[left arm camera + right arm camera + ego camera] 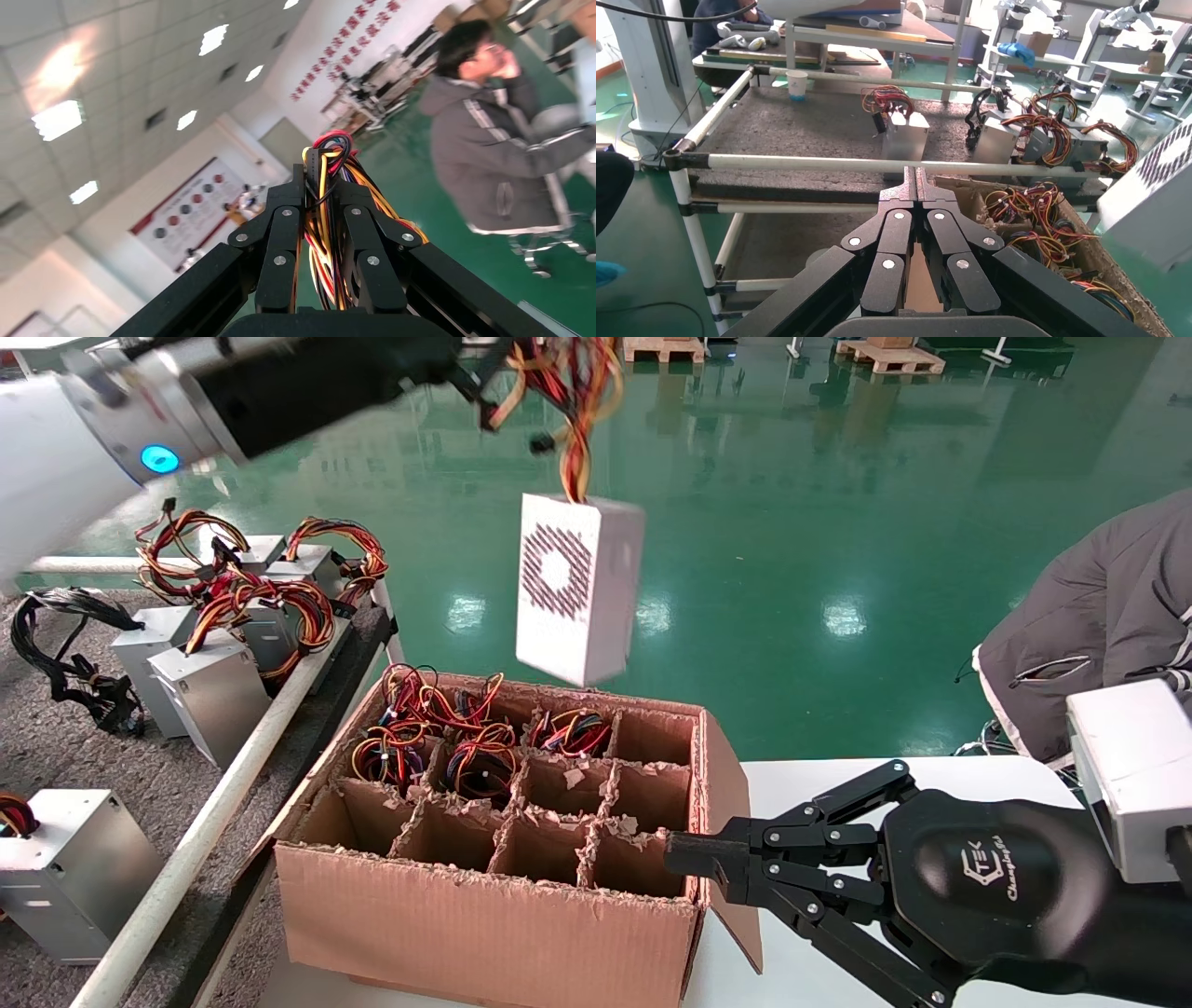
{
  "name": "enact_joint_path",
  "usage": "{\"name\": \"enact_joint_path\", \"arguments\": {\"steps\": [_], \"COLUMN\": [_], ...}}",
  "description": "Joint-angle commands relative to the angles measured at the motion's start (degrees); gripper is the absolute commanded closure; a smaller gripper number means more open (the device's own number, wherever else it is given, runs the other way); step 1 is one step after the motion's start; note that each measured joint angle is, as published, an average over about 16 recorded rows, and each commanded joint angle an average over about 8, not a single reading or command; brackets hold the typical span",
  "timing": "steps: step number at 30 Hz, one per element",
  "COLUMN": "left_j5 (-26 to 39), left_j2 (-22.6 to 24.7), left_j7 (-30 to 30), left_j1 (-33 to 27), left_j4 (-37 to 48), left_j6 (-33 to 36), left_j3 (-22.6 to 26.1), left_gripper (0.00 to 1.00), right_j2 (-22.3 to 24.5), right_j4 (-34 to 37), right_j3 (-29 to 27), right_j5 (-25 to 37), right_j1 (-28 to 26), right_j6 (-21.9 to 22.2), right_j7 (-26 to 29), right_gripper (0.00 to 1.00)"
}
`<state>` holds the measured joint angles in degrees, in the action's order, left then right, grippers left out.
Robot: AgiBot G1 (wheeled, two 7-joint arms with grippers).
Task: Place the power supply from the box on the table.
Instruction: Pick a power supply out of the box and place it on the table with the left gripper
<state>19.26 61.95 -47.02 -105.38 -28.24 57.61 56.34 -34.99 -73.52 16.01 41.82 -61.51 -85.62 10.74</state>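
Observation:
The power supply (pixel 577 589) hangs in the air above the far side of the box (pixel 484 915), fan grille facing me, dangling by its red, yellow and orange wires (pixel 573 393). My left gripper (pixel 482 388) is high up at the top of the head view, shut on that wire bundle (pixel 327 151); the left wrist view shows the cables pinched between the fingers (pixel 320 175). My right gripper (pixel 684 859) is shut with nothing in it, its tips at the box's right wall (pixel 916 184). The dark felt table (pixel 65 747) lies left of the box.
Several power supplies (pixel 209 696) stand on the table behind its white pipe rail (pixel 214 812), one with black cables (pixel 56 654). More wired units fill the box's far-left cells (pixel 438 738). The box rests on a white tabletop (pixel 838 784). A person (pixel 1090 607) sits at the right.

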Motion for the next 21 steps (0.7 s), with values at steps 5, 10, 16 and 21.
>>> {"name": "enact_joint_path", "arguments": {"steps": [5,10,16,21], "left_j5": [0.31,0.7,1.25,1.84], "left_j2": [-1.65,-3.25,-5.36,-7.32], "left_j7": [-1.97,-3.18,-4.53,-5.48], "left_j1": [-1.16,-1.88,-2.79,-3.62], "left_j4": [1.03,2.03,2.93,3.31], "left_j6": [-1.04,-2.19,-3.23,-3.75], "left_j3": [-1.71,-2.44,-3.11,-3.41], "left_gripper": [1.0,1.0,1.0,1.0], "right_j2": [0.0,0.0,0.0,0.0], "right_j4": [0.0,0.0,0.0,0.0], "right_j3": [0.0,0.0,0.0,0.0], "right_j5": [0.0,0.0,0.0,0.0], "right_j1": [0.0,0.0,0.0,0.0], "right_j6": [0.0,0.0,0.0,0.0], "right_j7": [0.0,0.0,0.0,0.0], "right_gripper": [1.0,1.0,1.0,1.0]}}
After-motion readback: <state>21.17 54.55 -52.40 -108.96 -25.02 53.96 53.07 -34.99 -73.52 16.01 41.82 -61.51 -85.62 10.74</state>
